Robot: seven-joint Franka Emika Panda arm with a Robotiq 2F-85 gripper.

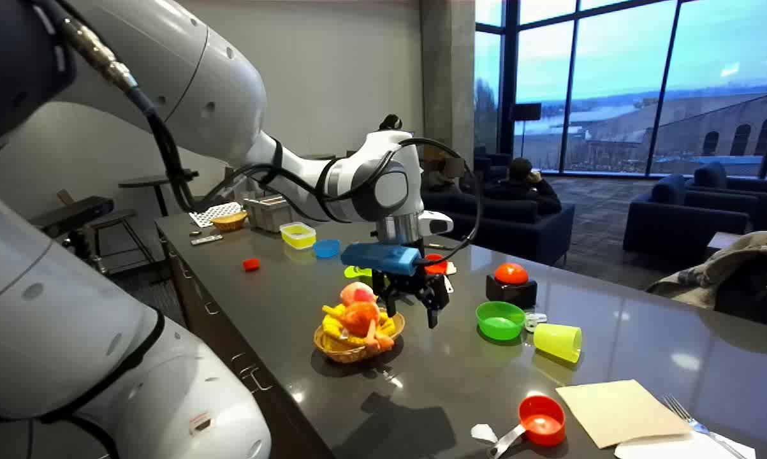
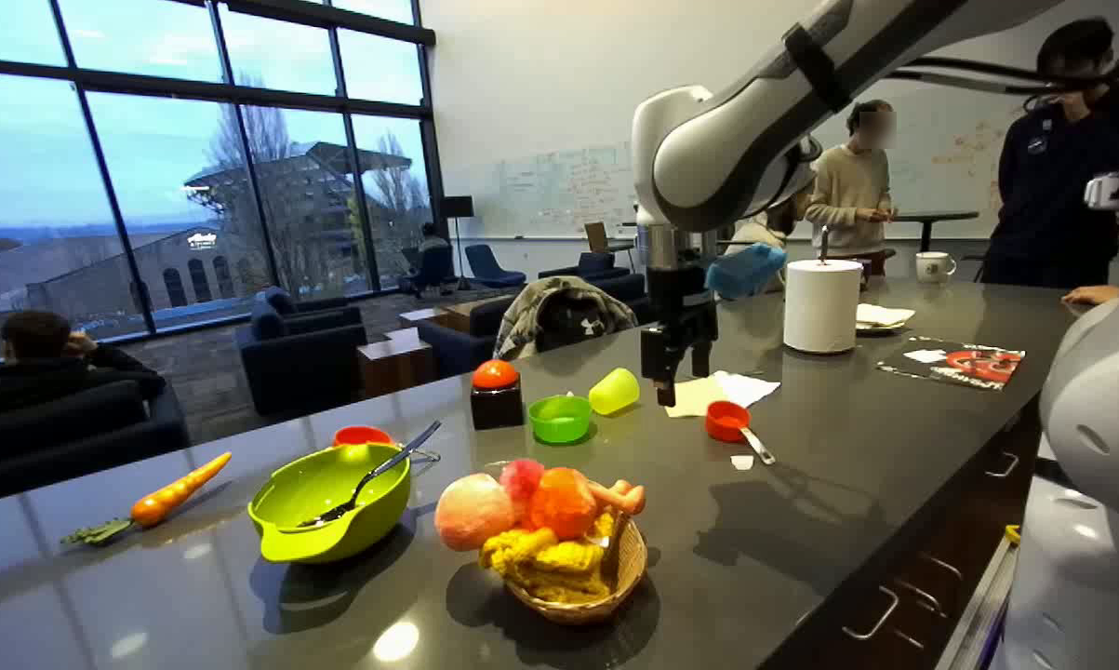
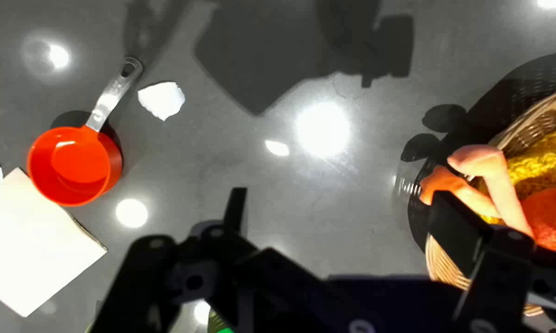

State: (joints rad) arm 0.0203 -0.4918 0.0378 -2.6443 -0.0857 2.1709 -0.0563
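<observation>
My gripper point(image 1: 412, 315) is open above the dark grey counter, fingers pointing down with nothing between them. It also shows in an exterior view point(image 2: 685, 386) and in the wrist view point(image 3: 340, 210). Nearest is a wicker basket point(image 1: 351, 354) holding yellow knitted-looking stuff and orange and pink soft toys point(image 2: 564, 502). In the wrist view one finger overlaps the basket point(image 3: 449, 266) and a toy's limbs point(image 3: 504, 189); contact cannot be told. A red measuring cup point(image 3: 74, 166) with a metal handle lies on the counter, apart from the gripper, beside a white scrap point(image 3: 162, 99).
A green bowl point(image 1: 500, 322), a tipped yellow cup point(image 1: 558, 342) and a red button on a black box point(image 1: 511, 290) stand nearby. A lime bowl with a fork point(image 2: 336, 512), a carrot point(image 2: 178, 489), a paper roll point(image 2: 821, 307) and a tan napkin point(image 1: 622, 411) are also on the counter.
</observation>
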